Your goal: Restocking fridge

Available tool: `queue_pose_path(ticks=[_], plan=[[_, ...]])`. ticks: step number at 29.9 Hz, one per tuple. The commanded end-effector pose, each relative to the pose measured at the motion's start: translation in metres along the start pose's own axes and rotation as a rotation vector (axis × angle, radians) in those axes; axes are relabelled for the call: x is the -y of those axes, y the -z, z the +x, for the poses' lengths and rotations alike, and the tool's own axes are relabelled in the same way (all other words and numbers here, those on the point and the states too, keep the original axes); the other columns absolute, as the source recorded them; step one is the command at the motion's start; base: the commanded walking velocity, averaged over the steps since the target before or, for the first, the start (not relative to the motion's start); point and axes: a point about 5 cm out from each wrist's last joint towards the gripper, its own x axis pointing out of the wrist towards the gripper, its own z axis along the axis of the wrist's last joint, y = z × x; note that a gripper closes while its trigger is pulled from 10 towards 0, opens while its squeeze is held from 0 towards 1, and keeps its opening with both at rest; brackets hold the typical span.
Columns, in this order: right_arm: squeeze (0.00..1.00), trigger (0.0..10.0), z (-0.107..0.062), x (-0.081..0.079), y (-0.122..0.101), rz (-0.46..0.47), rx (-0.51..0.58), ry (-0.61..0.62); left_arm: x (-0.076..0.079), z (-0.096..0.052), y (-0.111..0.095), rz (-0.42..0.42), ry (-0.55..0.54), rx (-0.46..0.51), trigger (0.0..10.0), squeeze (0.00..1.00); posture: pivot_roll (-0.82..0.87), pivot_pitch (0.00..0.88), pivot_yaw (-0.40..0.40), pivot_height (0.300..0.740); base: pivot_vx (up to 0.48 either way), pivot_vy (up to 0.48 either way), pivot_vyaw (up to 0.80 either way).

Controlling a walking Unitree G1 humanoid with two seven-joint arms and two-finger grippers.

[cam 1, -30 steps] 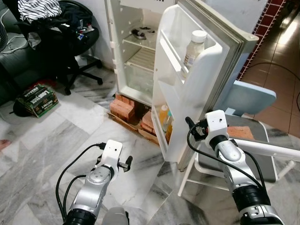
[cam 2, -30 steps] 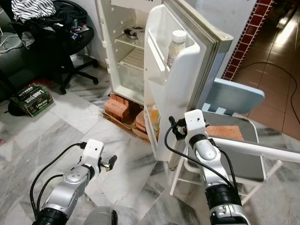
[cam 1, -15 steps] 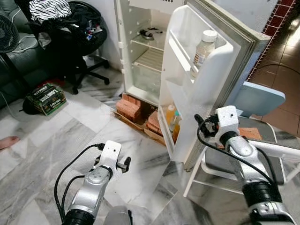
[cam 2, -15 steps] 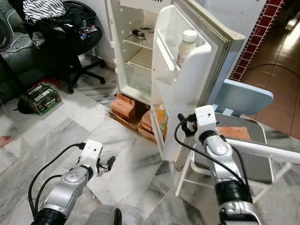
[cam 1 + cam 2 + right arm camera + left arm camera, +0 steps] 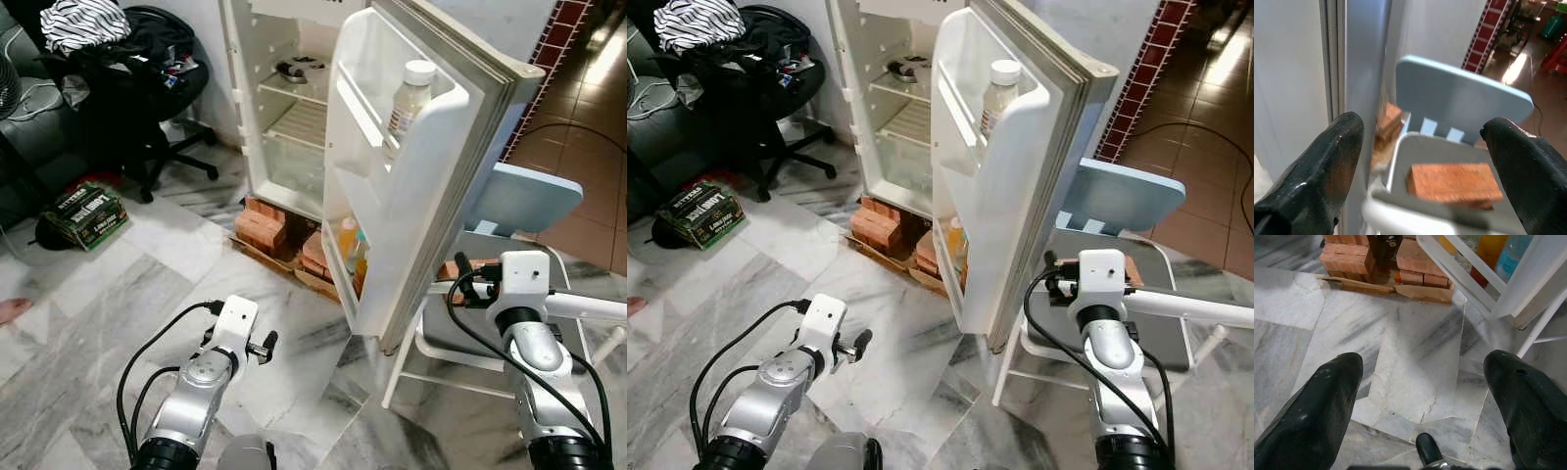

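Observation:
The white fridge [image 5: 257,147] stands with its door [image 5: 431,196] swung wide. The door's top shelf holds a white-capped bottle [image 5: 409,93]; orange and blue bottles [image 5: 347,242] stand in its bottom shelf. A dark item [image 5: 294,69] lies on the upper inner shelf. My right gripper [image 5: 460,289] is open, just past the door's outer edge, pointing at the pale blue chair [image 5: 1464,93] and the brick [image 5: 1454,182] on its seat. My left gripper [image 5: 1422,364] hangs open over the marble floor, holding nothing.
Red bricks [image 5: 265,225] prop up the fridge. A black office chair [image 5: 127,69] piled with clothes and a green box [image 5: 83,211] stand to the left. A person's foot [image 5: 10,311] shows at the left edge. Brown tiled floor lies to the right.
The right gripper has moved right, from the door's front edge to beside the chair seat. The camera swayed. The left arm has hardly moved.

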Motion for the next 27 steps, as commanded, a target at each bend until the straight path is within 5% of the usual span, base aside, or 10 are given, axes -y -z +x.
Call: queue_pose_path(ticks=[1, 21, 22, 25, 26, 27], plan=[[0.00, 10.0, 0.013, -0.010, -0.032, 0.024, 0.120, -0.052, -0.002, 0.000, 0.000, 0.017, 0.006, -0.013, 10.0, 0.00, 0.08, 0.000, 0.034, 0.740, 0.000, 0.000, 0.00], [0.00, 10.0, 0.075, -0.060, -0.126, 0.072, 0.337, -0.315, 0.000, -0.002, 0.002, -0.005, 0.002, -0.020, 10.0, 0.00, 0.12, 0.000, 0.010, 0.740, 0.000, 0.000, 0.00], [0.00, 10.0, 0.074, -0.069, -0.131, 0.115, 0.343, -0.387, 0.000, -0.002, 0.002, -0.005, 0.001, -0.021, 10.0, 0.00, 0.12, 0.000, 0.007, 0.740, 0.000, 0.000, 0.00], [0.00, 10.0, 0.039, -0.111, -0.151, 0.369, 0.343, -0.876, -0.001, -0.003, 0.002, -0.009, -0.007, -0.019, 10.0, 0.00, 0.13, 0.000, -0.003, 0.740, 0.000, 0.000, 0.00], [0.00, 10.0, 0.039, -0.111, -0.151, 0.369, 0.343, -0.876, -0.001, -0.003, 0.002, -0.009, -0.007, -0.019, 10.0, 0.00, 0.13, 0.000, -0.003, 0.740, 0.000, 0.000, 0.00], [0.00, 10.0, 0.003, -0.124, -0.159, 0.451, 0.359, -1.175, -0.001, -0.003, 0.002, -0.011, -0.012, -0.019, 10.0, 0.00, 0.13, 0.000, -0.003, 0.740, 0.000, 0.000, 0.00]])
